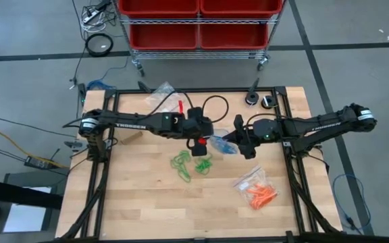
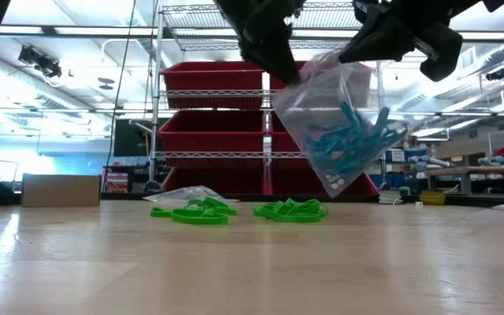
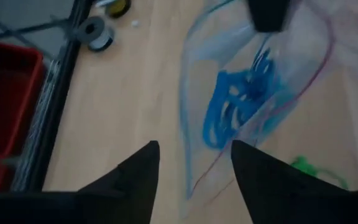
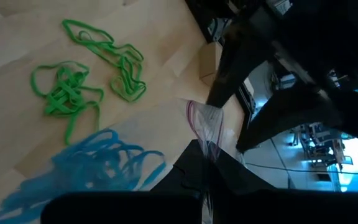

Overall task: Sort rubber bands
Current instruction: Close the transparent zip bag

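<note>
Presently, a bag (image 2: 339,122) of blue bands (image 2: 348,140) is held aloft, pinched by the right gripper (image 1: 247,144); the left gripper (image 3: 194,171) stands wide beside it. Green bands (image 1: 191,164) lie on the counter (image 1: 147,202) below, seemingly awaiting sorting.

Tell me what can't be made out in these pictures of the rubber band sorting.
- Count of blue rubber bands: low view, tangled inside the clear bag.
- Right gripper pads: right wrist view, the bag's bunched edge covers them.
- Orange rubber bands: high view, too small to tell whether all sit inside their bag.
- Left gripper: left wrist view, fingers open, but blur hides whether they touch the bag.
</note>
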